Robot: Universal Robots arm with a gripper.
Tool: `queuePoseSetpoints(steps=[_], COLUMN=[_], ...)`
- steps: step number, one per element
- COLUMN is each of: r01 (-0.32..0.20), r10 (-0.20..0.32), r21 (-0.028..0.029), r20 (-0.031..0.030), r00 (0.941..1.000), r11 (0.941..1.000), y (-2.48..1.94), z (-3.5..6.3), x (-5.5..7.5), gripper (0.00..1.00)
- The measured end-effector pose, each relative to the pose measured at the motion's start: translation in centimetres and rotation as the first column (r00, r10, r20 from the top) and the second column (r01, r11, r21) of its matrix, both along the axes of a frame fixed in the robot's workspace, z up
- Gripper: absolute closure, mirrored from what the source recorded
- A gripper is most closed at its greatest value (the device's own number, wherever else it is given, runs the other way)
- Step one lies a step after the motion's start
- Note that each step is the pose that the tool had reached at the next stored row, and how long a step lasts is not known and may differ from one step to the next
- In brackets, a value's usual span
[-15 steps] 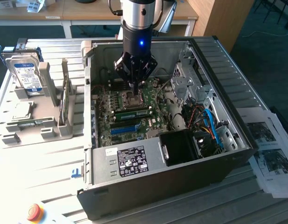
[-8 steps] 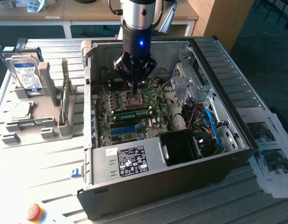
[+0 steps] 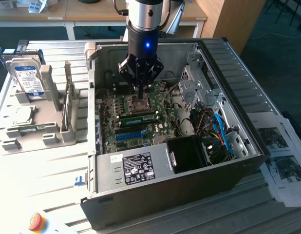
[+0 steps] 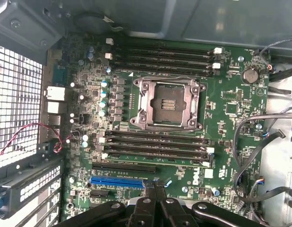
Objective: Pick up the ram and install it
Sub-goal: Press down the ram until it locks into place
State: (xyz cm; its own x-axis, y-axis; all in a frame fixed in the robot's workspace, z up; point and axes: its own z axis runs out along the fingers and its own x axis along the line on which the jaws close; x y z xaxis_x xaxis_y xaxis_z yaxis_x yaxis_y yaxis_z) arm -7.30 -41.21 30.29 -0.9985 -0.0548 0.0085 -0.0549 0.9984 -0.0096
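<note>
Ram point(image 3: 138, 117) point(image 4: 155, 161), green stick: lay along a black motherboard slot just beside and lower than the fingertips, whether fully latched could not be told. Gripper point(image 3: 140, 92) point(image 4: 154, 187): fingers clenched together on nothing, poised over the open processor socket point(image 3: 139, 103) point(image 4: 167, 104) next to that slot. Handling note, as a judgement: seating called for the closed tips to bear squarely on the stick's top edge, straight down and evenly toward both ends, keeping off the socket pins.
</note>
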Motion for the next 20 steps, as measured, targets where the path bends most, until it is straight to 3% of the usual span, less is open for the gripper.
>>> queuePoseSetpoints(steps=[2,20], r01=[0.002,0.054], r10=[-0.002,-0.054], r21=[-0.0001,-0.0001], r20=[-0.0052,-0.0067], r00=[1.0000,0.9985], r11=[1.0000,0.9985], y=[0.00,0.00], z=[0.00,0.00], x=[-0.01,-0.01], gripper=[0.90,0.90])
